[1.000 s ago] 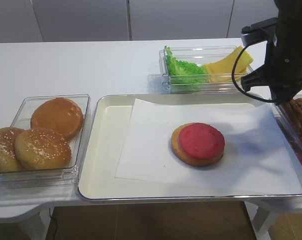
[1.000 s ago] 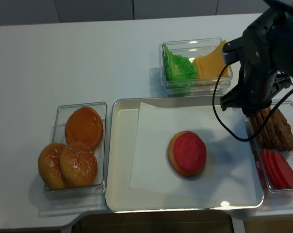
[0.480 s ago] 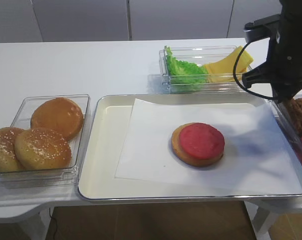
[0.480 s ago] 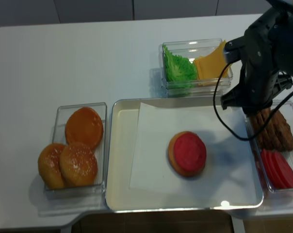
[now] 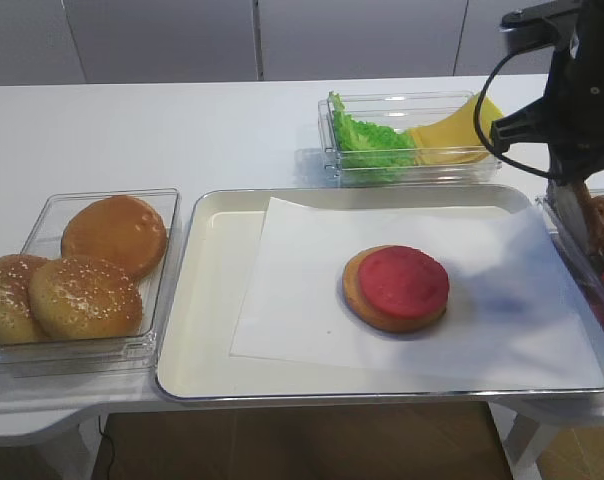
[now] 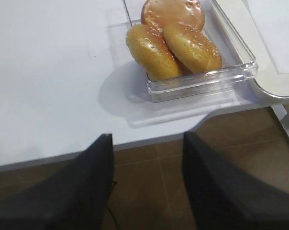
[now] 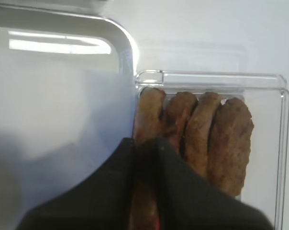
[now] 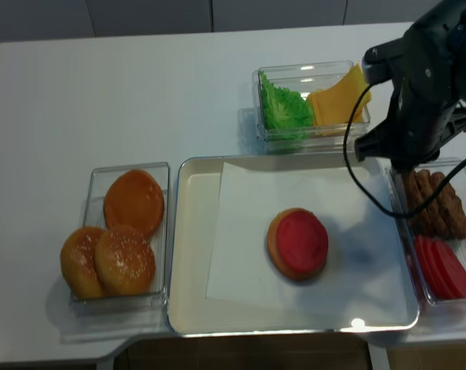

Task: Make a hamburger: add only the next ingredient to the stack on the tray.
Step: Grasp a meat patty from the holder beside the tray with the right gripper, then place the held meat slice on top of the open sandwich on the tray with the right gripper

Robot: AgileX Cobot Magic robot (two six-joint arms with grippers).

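Risen and drawn back since a second ago, the right arm now sits higher and further toward the far right corner of both high views, while the tray, the stack and every box lie as they did.

From largest to smallest: the white bench (image 5: 182, 130) carries everything. On it the cream-white tray (image 5: 207, 300) lies centred within reach of both arms, its paper sheet (image 5: 302, 300) giving a clean spot to build on. Ingredient boxes ring the tray so each can be reached without crossing the build — buns (image 5: 82, 295) at left, lettuce (image 5: 367, 140) and cheese (image 5: 452, 130) behind, patties and red slices (image 8: 443, 268) at right.

The stack (image 5: 396, 288) rests mid-sheet: a golden-tan bun base with a flat red slice on it, no meat yet.

The right hand (image 7: 145, 146) hangs over the patty box, fingers closed on the leftmost patty (image 7: 148, 115) of the row — I judge this the pickup, with the carry to the stack to follow. That patty stands on edge among three others in the clear box (image 7: 264, 81) just right of the tray: brown, rough and mottled, thin in profile.

The left hand (image 6: 147, 184) idles off the bench's near-left edge, fingers spread apart and empty, out of the way.
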